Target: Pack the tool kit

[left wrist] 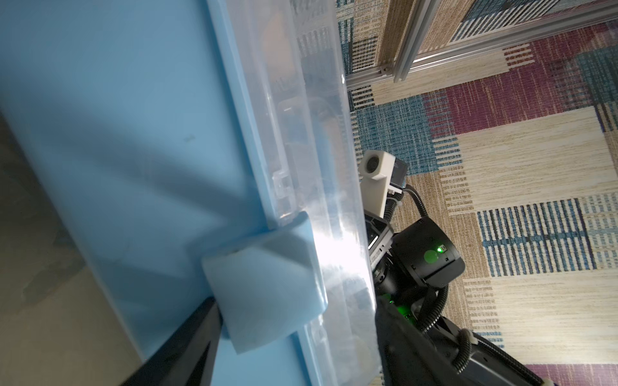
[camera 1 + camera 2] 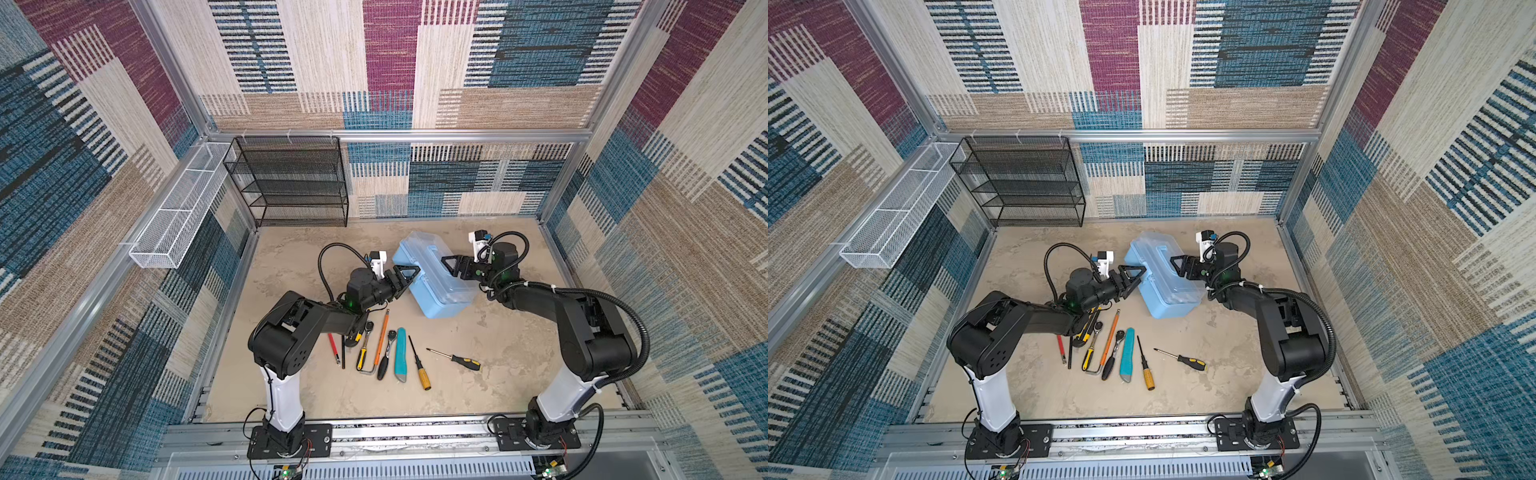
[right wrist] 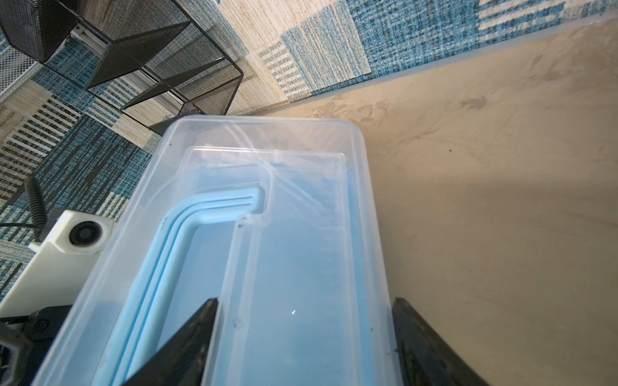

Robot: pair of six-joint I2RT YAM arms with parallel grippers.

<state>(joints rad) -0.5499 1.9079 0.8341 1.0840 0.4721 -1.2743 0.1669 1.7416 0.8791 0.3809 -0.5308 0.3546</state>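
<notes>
Smooth plastic toolbox (image 2: 442, 306), glossy lid (image 3: 254, 133)

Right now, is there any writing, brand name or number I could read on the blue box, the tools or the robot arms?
None can be read.
Toolbox: no label shows; faint raised marks on its clear lid are too blurred to read.
Utility knife and screwdriver handles: too small to tell any print.
Robot arms: no legible lettering.

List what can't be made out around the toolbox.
- Toolbox contents: hazy clear lid blurs them in every view.
- Right tool: right wrist view cuts its fingers off; clamped or straddling the lid, unclear.
- Red-handled tool: top views, left arm covers its upper end.
</notes>
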